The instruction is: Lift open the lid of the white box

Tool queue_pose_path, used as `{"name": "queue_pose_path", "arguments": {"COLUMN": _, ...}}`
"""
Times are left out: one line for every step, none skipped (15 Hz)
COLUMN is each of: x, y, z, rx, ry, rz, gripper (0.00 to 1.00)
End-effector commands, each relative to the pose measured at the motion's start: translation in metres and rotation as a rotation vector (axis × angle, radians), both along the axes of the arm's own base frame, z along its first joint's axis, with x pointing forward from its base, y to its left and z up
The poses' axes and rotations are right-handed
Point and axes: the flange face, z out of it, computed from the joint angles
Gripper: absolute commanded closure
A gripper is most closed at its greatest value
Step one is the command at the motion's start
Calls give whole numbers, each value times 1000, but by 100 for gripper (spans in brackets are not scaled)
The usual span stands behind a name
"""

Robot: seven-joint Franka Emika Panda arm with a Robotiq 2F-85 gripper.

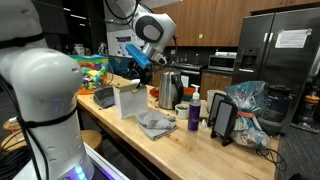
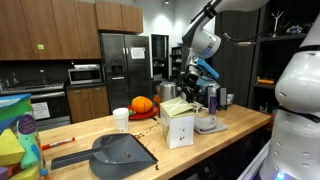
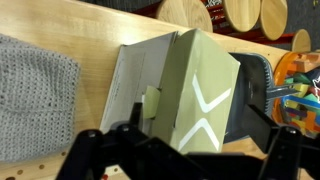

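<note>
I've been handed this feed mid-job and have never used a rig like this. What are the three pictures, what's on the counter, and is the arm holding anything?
This is a single robot arm ending in a two-finger gripper. Two pictures come from cameras standing away from the robot. The third comes from a camera on the wrist, looking down past the gripper's dark fingers.

On the wooden counter are the white box, a grey cloth beside it, a steel kettle and a dark dustpan.

The gripper hangs above the box, open, and holds nothing. The lid is the flat green flap on top of the box. These views show that it is not raised.
</note>
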Motion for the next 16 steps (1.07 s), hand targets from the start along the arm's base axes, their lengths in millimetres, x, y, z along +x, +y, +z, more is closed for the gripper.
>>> {"name": "queue_pose_path", "arguments": {"x": 13, "y": -4, "z": -9, "rx": 41, "ry": -21, "rz": 1, "gripper": 0}}
{"name": "queue_pose_path", "arguments": {"x": 15, "y": -4, "z": -11, "rx": 50, "ry": -25, "rz": 3, "gripper": 0}}
{"name": "queue_pose_path", "arguments": {"x": 17, "y": -5, "z": -13, "rx": 59, "ry": -28, "rz": 5, "gripper": 0}}
{"name": "queue_pose_path", "arguments": {"x": 18, "y": -5, "z": -14, "rx": 66, "ry": -29, "rz": 5, "gripper": 0}}
{"name": "queue_pose_path", "arguments": {"x": 19, "y": -5, "z": -16, "rx": 72, "ry": -30, "rz": 6, "gripper": 0}}
{"name": "queue_pose_path", "arguments": {"x": 20, "y": -6, "z": -17, "rx": 78, "ry": -31, "rz": 6, "gripper": 0}}
{"name": "queue_pose_path", "arguments": {"x": 22, "y": -6, "z": -18, "rx": 83, "ry": -30, "rz": 7, "gripper": 0}}
{"name": "queue_pose_path", "arguments": {"x": 23, "y": -6, "z": -19, "rx": 87, "ry": -30, "rz": 10, "gripper": 0}}
{"name": "queue_pose_path", "arguments": {"x": 24, "y": -7, "z": -21, "rx": 91, "ry": -31, "rz": 12, "gripper": 0}}
{"name": "queue_pose_path", "arguments": {"x": 25, "y": -7, "z": -21, "rx": 95, "ry": -30, "rz": 12, "gripper": 0}}
{"name": "queue_pose_path", "arguments": {"x": 26, "y": -7, "z": -23, "rx": 97, "ry": -30, "rz": 15, "gripper": 0}}
{"name": "queue_pose_path", "arguments": {"x": 27, "y": -7, "z": -24, "rx": 99, "ry": -30, "rz": 19, "gripper": 0}}
{"name": "queue_pose_path", "arguments": {"x": 28, "y": -8, "z": -25, "rx": 101, "ry": -29, "rz": 21, "gripper": 0}}
{"name": "queue_pose_path", "arguments": {"x": 28, "y": -8, "z": -26, "rx": 103, "ry": -28, "rz": 23, "gripper": 0}}
{"name": "queue_pose_path", "arguments": {"x": 29, "y": -8, "z": -27, "rx": 106, "ry": -28, "rz": 26, "gripper": 0}}
{"name": "queue_pose_path", "arguments": {"x": 30, "y": -8, "z": -28, "rx": 108, "ry": -28, "rz": 30, "gripper": 0}}
